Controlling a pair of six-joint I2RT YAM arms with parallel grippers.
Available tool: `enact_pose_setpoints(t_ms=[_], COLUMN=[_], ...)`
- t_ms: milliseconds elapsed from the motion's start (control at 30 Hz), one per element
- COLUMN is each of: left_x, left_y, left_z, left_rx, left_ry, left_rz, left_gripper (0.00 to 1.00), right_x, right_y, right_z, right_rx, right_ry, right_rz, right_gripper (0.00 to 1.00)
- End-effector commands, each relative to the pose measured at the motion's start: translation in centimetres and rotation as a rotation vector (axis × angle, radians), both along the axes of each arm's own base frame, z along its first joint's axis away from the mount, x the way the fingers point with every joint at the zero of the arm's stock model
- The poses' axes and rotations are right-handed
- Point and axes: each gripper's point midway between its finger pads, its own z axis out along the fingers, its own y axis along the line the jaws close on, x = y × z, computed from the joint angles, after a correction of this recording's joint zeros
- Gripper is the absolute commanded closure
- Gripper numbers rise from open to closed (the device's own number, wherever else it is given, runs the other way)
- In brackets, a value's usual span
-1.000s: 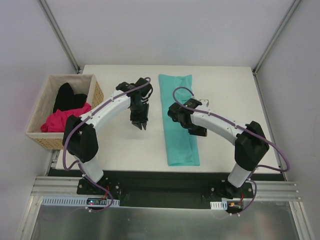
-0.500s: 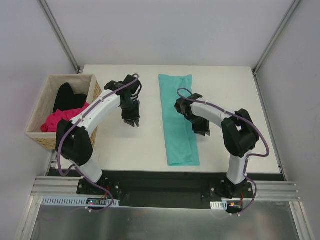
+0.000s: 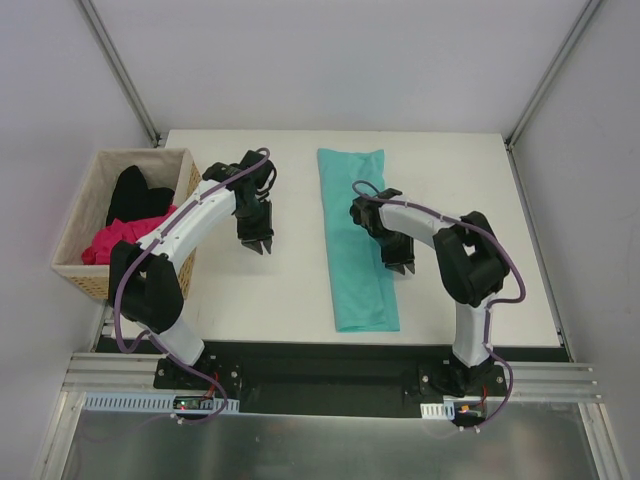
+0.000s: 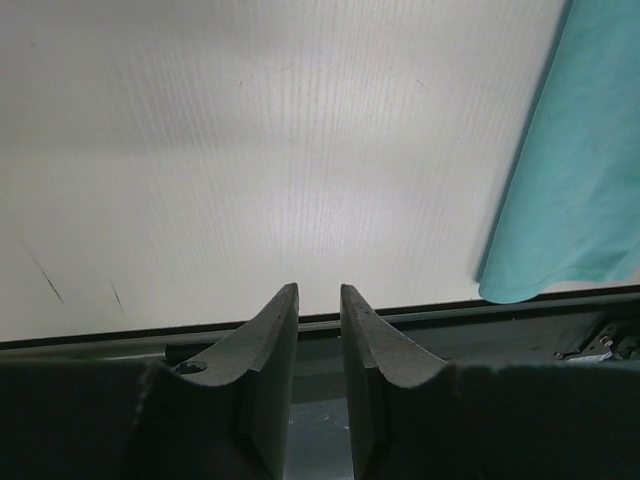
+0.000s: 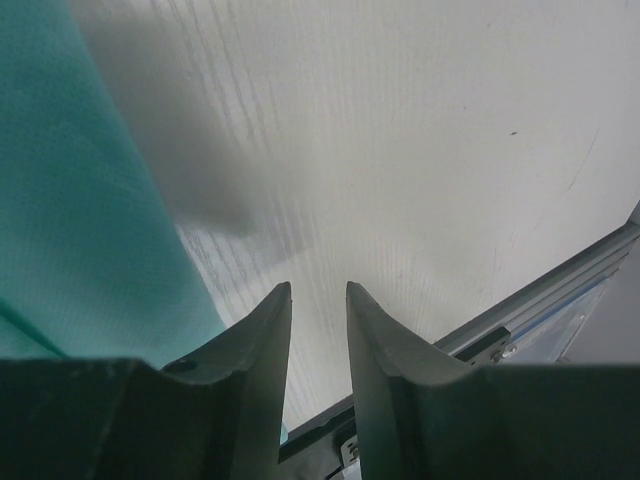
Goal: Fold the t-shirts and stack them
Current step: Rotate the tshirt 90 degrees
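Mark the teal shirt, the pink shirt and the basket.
teal shirt (image 3: 352, 250): top view, middle of the folded strip.
pink shirt (image 3: 115, 243): top view, bunched cloth inside the basket.
basket (image 3: 80, 281): top view, near woven wall.

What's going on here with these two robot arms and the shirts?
The teal t-shirt lies on the table, folded into a long strip. The right gripper hovers at its right edge, the left gripper over bare table to its left; both are slightly open and empty. The pink t-shirt and black t-shirt sit bunched in the wicker basket, not yet folded.
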Motion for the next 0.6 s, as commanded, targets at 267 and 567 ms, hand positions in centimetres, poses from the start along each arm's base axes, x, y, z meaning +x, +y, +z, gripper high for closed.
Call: enact_pose_setpoints(t_ms=[267,567], left_x=[-0.2,-0.4], left_y=[0.5,0.5], left_z=[0.9,0.7], left_rx=[-0.001,0.000], left_ry=[-0.018,-0.006], left_rz=[0.053,0.073], left_gripper=[0.77,0.77], right_x=[-0.5,-0.6], right_y=[0.0,0.9], right_z=[-2.1,-3.0], right_rx=[0.066,0.106], right_ry=[0.073,0.100], right_rz=[-0.001,0.020], right_gripper=[0.70,0.73])
